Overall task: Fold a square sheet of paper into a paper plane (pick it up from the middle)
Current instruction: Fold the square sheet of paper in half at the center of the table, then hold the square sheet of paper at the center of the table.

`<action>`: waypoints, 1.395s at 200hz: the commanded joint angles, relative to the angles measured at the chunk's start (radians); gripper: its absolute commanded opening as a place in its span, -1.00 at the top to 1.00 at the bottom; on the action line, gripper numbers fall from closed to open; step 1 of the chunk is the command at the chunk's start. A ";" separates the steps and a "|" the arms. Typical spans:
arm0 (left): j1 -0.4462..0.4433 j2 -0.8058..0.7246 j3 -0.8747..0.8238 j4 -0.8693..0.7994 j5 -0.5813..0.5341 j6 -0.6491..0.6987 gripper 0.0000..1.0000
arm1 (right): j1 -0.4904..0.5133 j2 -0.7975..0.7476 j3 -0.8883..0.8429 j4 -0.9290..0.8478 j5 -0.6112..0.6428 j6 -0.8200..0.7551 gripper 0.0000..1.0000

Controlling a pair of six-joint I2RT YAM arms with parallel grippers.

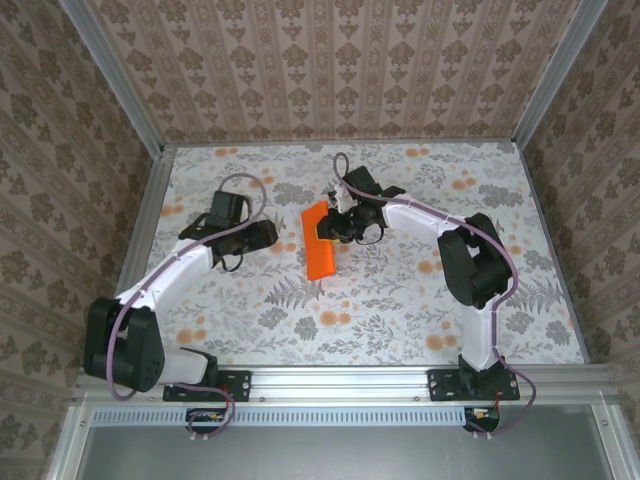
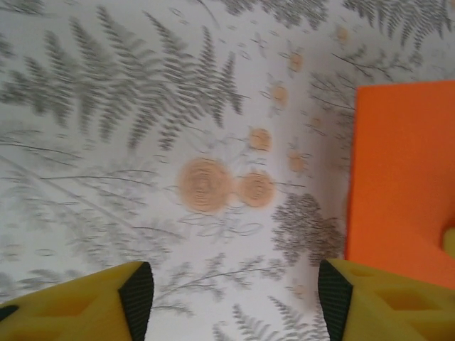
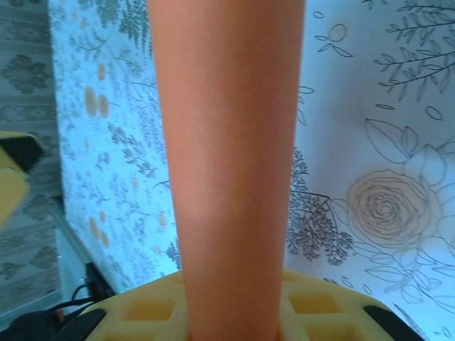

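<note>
At table [image 1: 400,300] centre, orange paper [image 1: 320,258] clamped in right gripper [image 1: 326,232], left gripper [image 2: 234,291] spread empty just beside.

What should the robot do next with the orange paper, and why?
Probably slide the left gripper sideways onto the folded orange paper. Its jaws are open over the table, with the paper's edge just beside one finger, while the right gripper pinches the paper's other side.
</note>
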 commanded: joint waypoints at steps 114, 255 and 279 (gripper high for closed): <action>-0.235 0.371 0.109 0.298 0.099 -0.193 0.43 | -0.086 0.118 -0.063 -0.026 -0.021 -0.051 0.51; -0.254 0.537 0.210 0.205 0.125 -0.193 0.98 | -0.095 0.127 -0.058 -0.049 -0.006 -0.040 0.52; -0.254 0.562 0.233 0.148 0.108 -0.197 0.99 | -0.094 0.105 -0.054 -0.054 -0.004 -0.029 0.47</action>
